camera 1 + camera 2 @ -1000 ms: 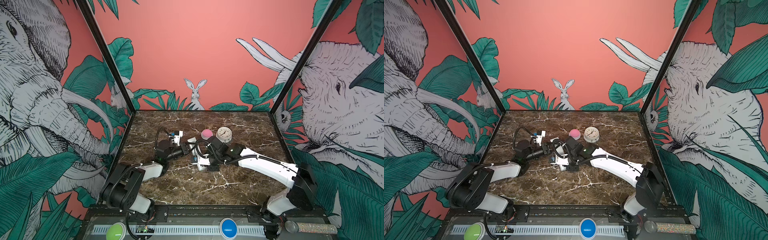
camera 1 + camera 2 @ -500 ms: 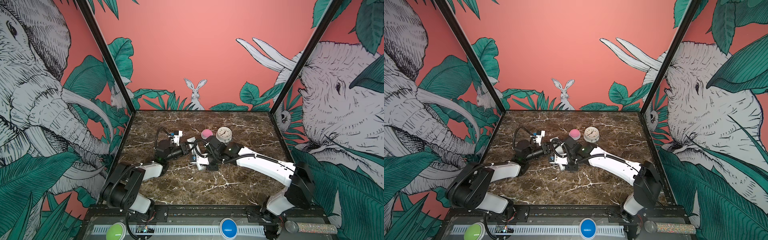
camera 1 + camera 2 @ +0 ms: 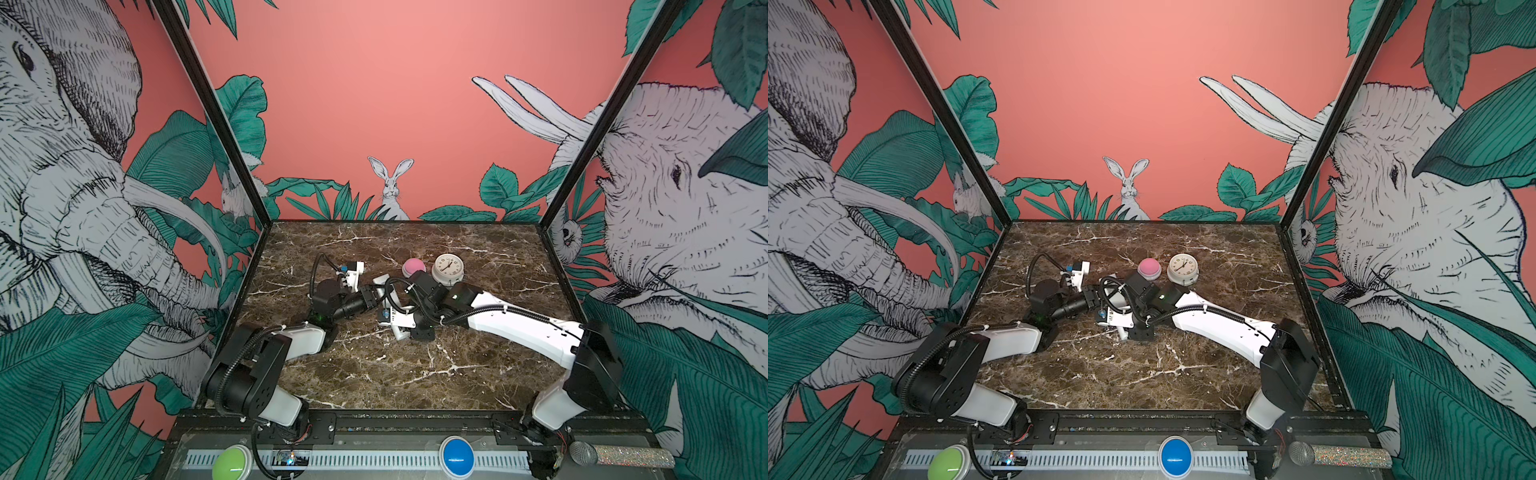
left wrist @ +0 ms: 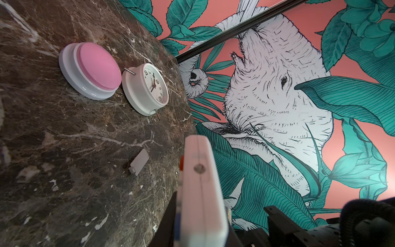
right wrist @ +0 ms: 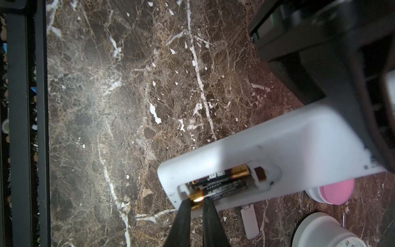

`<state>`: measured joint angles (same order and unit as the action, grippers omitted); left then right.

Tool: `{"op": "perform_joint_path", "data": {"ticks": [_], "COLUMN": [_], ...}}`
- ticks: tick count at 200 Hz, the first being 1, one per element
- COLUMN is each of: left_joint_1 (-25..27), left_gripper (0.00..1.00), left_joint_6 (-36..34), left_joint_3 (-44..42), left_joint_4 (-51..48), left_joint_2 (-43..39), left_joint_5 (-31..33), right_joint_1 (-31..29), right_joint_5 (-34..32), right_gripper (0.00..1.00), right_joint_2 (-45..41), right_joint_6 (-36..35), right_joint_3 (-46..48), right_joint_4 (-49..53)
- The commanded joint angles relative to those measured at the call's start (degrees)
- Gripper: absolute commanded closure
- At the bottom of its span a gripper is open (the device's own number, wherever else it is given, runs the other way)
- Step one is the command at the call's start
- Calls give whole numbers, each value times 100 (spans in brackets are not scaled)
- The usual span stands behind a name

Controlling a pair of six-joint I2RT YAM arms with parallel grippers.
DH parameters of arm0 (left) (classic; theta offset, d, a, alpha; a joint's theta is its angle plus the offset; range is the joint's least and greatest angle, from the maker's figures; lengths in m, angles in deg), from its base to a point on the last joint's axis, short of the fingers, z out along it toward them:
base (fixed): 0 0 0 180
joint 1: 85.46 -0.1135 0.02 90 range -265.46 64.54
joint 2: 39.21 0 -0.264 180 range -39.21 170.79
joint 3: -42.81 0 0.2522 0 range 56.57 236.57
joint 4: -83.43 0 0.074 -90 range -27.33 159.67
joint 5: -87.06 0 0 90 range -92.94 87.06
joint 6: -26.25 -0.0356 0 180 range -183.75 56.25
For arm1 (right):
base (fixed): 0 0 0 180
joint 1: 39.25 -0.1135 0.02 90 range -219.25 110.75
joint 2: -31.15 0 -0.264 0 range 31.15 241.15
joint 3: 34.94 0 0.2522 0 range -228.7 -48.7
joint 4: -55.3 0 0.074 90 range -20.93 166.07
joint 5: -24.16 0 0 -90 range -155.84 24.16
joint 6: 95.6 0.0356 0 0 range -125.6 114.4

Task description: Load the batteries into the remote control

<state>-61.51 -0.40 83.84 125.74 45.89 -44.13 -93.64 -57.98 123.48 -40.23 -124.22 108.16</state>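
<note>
The white remote control (image 5: 277, 149) is held off the table with its plain back and open recess showing in the right wrist view. My left gripper (image 4: 201, 235) is shut on it, its dark jaws pressing both flat faces of the edge-on remote control (image 4: 201, 192). Two batteries lie side by side in the recess: one (image 5: 222, 174) fully seated, the other (image 5: 224, 189) with its gold end at the recess's end. My right gripper (image 5: 195, 201) is shut on that gold end. In both top views the left gripper (image 3: 371, 298) (image 3: 1090, 297) meets the right wrist mid-table.
The loose white battery cover (image 4: 139, 164) (image 5: 249, 220) lies flat on the marble. A pink dome button (image 3: 412, 266) (image 3: 1149, 268) and a round white clock (image 3: 447, 268) (image 3: 1182, 268) stand just behind the grippers. The black frame rail (image 5: 21, 107) borders the table.
The right arm has edged slightly left towards the left gripper. Both grips look the same as before.
</note>
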Motion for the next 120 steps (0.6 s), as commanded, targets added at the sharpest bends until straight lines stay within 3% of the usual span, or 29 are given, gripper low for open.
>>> {"op": "perform_joint_path", "data": {"ticks": [1,120], "left_joint_1": [143,146], "left_gripper": [100,100], "left_joint_6": [371,501], "left_joint_3": [95,134], "left_joint_4": [475,697], "left_joint_2": [-174,-65], "left_joint_5": [-551,-687], "right_joint_1": [-14,-31], "right_joint_5": [-138,-293], "right_gripper": [86,86], "right_joint_2": [170,305], "right_joint_6": [51,-118], "right_joint_3": [-215,-392], "right_joint_4": [-501,-357]}}
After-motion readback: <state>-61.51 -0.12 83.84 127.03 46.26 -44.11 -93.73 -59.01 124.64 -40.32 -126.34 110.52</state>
